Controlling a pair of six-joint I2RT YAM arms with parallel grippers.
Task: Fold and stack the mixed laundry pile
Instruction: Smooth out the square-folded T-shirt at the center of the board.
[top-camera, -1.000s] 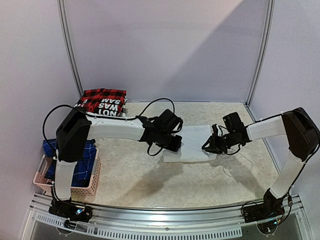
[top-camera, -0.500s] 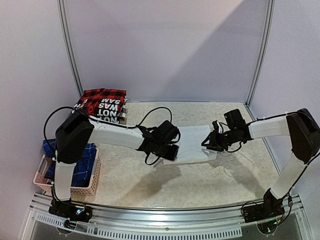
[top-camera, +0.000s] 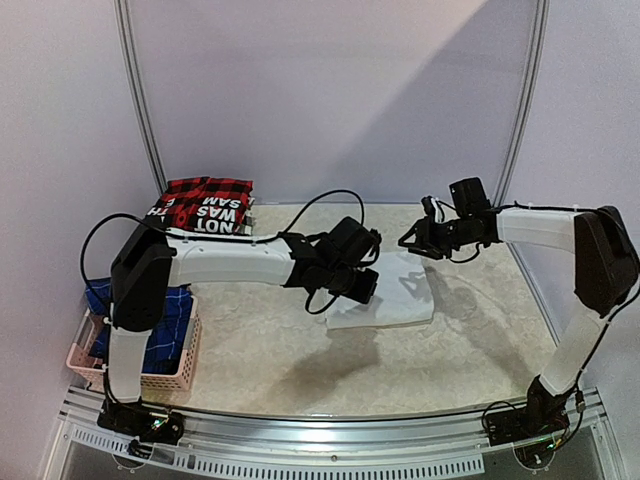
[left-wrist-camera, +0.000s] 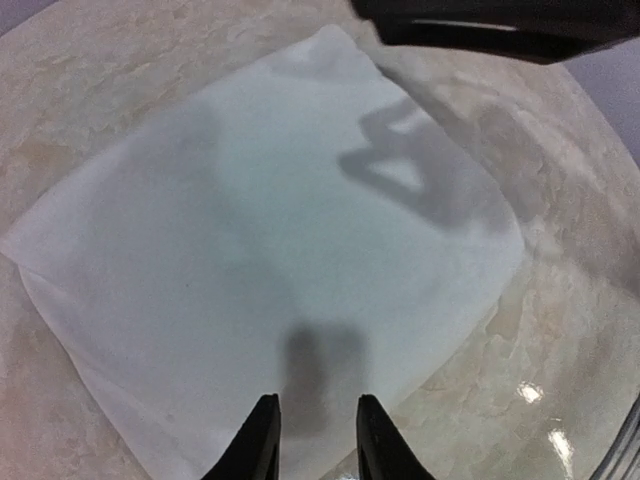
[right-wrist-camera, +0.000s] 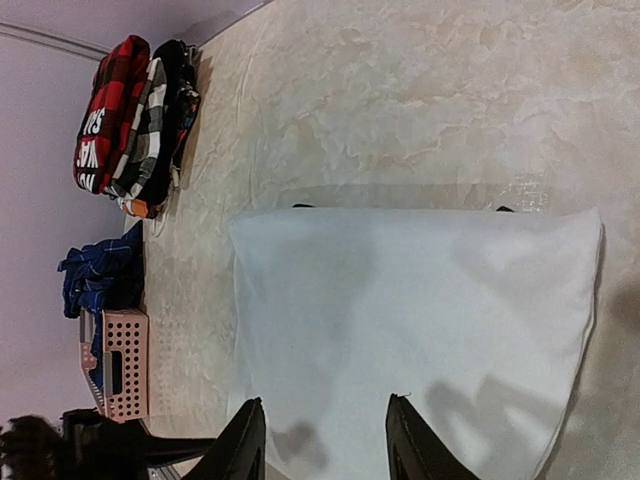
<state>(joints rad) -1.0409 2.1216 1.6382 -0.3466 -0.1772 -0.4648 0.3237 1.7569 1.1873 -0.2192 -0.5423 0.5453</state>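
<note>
A folded white garment (top-camera: 398, 300) (left-wrist-camera: 270, 230) (right-wrist-camera: 420, 310) lies flat in the middle of the table. My left gripper (top-camera: 360, 287) (left-wrist-camera: 316, 425) hovers over its left edge, jaws a little apart with nothing between them. My right gripper (top-camera: 412, 241) (right-wrist-camera: 322, 430) hangs above the cloth's far right side, open and empty, clear of the fabric. At the back left lies a stack of folded laundry (top-camera: 205, 205) (right-wrist-camera: 130, 120), a red-and-black plaid shirt with white print on top. More of the mixed laundry pile, a blue plaid piece (top-camera: 165, 320) (right-wrist-camera: 95, 275), fills the basket.
A pink plastic lattice basket (top-camera: 170, 378) (right-wrist-camera: 125, 365) stands at the near left edge, beside the left arm's base. Walls close the table at the back and both sides. Cables loop above the left arm.
My right gripper has opened, lifted off the white garment and drawn back toward the far right. The left gripper has shifted a little to the right over the cloth.
</note>
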